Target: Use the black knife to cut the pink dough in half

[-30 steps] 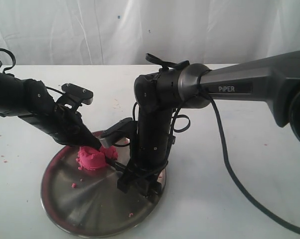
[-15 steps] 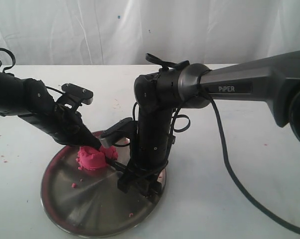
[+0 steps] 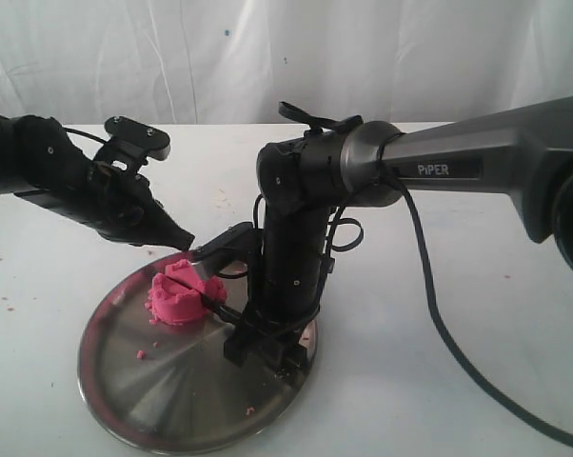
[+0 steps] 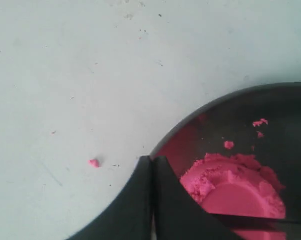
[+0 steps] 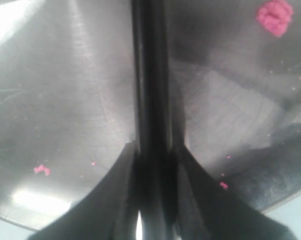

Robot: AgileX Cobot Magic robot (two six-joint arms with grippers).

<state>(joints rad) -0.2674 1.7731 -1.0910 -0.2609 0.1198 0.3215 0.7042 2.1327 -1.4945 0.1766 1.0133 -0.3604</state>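
One mound of pink dough sits partly cut on the far-left part of the steel plate, with the black knife clamped in the right gripper and its blade lying across the dough's right side. To halve it evenly, I judge the blade should be centred over the dented top and pressed straight down to the plate. Clenched on nothing, the left gripper hovers just above the dough.

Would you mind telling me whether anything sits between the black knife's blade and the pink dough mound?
Nothing visible does. The slim black knife, clamped in the right gripper, meets the bright pink dough mound directly on the round steel plate; the left gripper hangs clear above.
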